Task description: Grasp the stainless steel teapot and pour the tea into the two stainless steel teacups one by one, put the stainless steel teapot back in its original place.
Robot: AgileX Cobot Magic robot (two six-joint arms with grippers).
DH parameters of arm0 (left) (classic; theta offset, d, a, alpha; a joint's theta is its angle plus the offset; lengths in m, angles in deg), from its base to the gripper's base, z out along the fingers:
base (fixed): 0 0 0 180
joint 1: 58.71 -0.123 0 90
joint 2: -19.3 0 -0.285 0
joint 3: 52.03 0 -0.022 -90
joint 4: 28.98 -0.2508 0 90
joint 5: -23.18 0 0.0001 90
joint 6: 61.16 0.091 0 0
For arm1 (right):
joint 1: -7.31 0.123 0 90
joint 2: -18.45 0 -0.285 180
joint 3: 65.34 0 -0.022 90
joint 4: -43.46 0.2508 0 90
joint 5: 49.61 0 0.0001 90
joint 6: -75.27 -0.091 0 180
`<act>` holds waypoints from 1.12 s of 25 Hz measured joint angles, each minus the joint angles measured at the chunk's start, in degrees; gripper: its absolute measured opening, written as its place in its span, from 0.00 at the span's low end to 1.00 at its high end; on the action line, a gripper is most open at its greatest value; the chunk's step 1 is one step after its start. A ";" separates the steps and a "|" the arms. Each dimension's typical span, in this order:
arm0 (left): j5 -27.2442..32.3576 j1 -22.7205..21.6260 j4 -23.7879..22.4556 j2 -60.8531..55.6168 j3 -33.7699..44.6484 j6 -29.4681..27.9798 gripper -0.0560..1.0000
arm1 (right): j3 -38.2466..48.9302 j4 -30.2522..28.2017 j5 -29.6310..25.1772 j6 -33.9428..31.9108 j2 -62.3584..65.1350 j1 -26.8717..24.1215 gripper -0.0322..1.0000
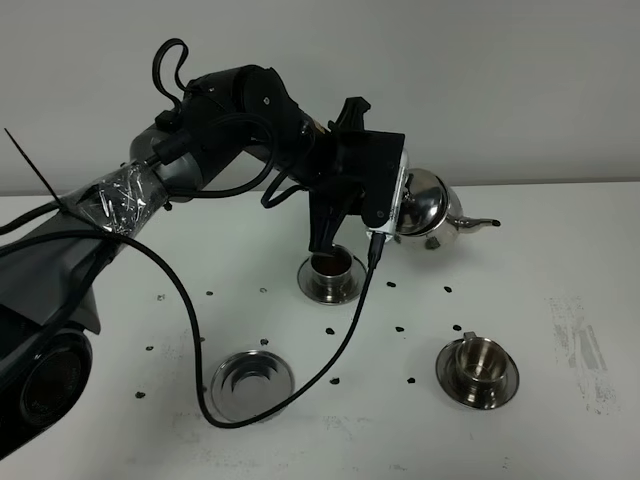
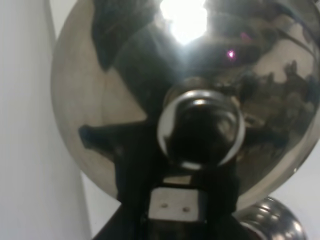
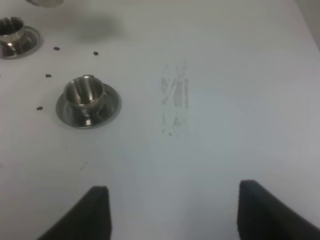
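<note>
The left gripper [image 1: 393, 207] is clamped tight on the stainless steel teapot [image 1: 430, 205], up behind the empty teacup [image 1: 478, 362] and a bit to its left, spout pointing right, while the right gripper [image 3: 175, 195] has its fingers apart and holds nothing.

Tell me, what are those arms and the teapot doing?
Left gripper shut on teapot, held aloft. Right gripper open. Far cup holds tea, near cup empty. Nothing blocking the near cup.

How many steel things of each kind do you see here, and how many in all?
Teapot: 1
Cups: 2
Saucers: 3
Total: 6
</note>
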 joint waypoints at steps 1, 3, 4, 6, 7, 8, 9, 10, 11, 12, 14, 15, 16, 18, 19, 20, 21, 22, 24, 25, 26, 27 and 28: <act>0.45 0.00 -0.70 0.00 0.00 -1.17 0.30 | 0.00 0.00 0.00 0.00 0.00 0.00 0.57; 1.95 0.00 -1.52 0.00 0.00 -3.20 0.30 | 0.00 0.00 0.00 0.00 0.00 0.00 0.57; 2.74 0.00 -1.84 0.00 0.00 -4.01 0.30 | 0.00 0.00 0.00 0.00 0.00 0.00 0.57; 3.48 0.00 -2.48 0.00 0.00 -5.14 0.30 | 0.00 0.00 0.00 0.00 0.00 0.00 0.57; 3.66 0.00 -2.97 0.00 0.00 -5.43 0.30 | 0.00 0.00 0.00 0.00 0.00 0.00 0.57; 3.86 0.00 -3.25 0.00 0.00 -5.79 0.30 | 0.00 0.00 0.00 0.00 0.00 0.00 0.57; 4.02 0.00 -3.31 0.00 0.00 -6.18 0.30 | 0.00 0.00 0.00 0.00 0.00 0.00 0.57; 4.25 0.07 -3.47 0.00 0.00 -6.41 0.30 | 0.00 0.00 0.00 0.00 0.00 0.00 0.57; 4.65 0.18 -3.51 0.00 0.00 -6.54 0.30 | 0.00 0.00 0.00 0.00 0.00 0.00 0.57; 5.00 0.31 -3.51 0.00 0.00 -6.72 0.30 | 0.00 0.00 0.00 0.00 0.00 0.00 0.57; 6.27 0.47 -3.51 0.00 0.00 -7.02 0.30 | 0.00 0.00 0.00 0.00 0.00 0.00 0.57; 6.90 0.65 -3.54 0.00 0.00 -7.39 0.30 | 0.00 -0.05 0.00 0.00 0.00 0.00 0.57; 7.37 0.77 -3.78 0.00 0.00 -7.85 0.30 | 0.00 -0.05 0.00 0.00 0.00 0.00 0.57; 8.55 1.05 -4.29 0.00 0.00 -8.50 0.30 | 0.00 -0.05 0.00 0.00 0.00 0.00 0.57; 9.08 1.27 -4.54 0.06 0.00 -8.98 0.30 | 0.00 -0.05 0.00 0.00 0.00 0.00 0.57; 9.57 1.41 -4.72 0.12 0.00 -9.40 0.30 | 0.00 -0.05 0.00 0.00 0.00 0.00 0.57; 10.00 1.54 -5.12 0.29 -0.02 -9.50 0.30 | 0.00 -0.05 0.00 0.00 0.00 0.00 0.57; 10.34 1.67 -5.37 0.58 -0.02 -9.62 0.30 | 0.00 -0.05 0.00 0.00 0.00 0.00 0.57; 10.59 1.82 -5.67 1.26 -0.02 -9.73 0.30 | 0.00 -0.05 0.00 0.00 0.00 0.00 0.57; 10.77 1.93 -5.67 1.55 -0.02 -9.73 0.30 | 0.00 -0.05 0.00 0.00 0.00 0.00 0.57; 10.86 1.99 -5.82 1.94 -0.02 -9.73 0.30 | 0.00 -0.05 0.00 0.00 0.00 0.00 0.57; 10.98 2.17 -6.04 2.24 -0.02 -9.73 0.30 | 0.00 -0.05 0.00 0.00 0.00 0.00 0.57; 11.12 2.39 -6.31 2.31 -0.02 -9.73 0.30 | 0.00 -0.05 0.00 0.00 0.00 0.00 0.57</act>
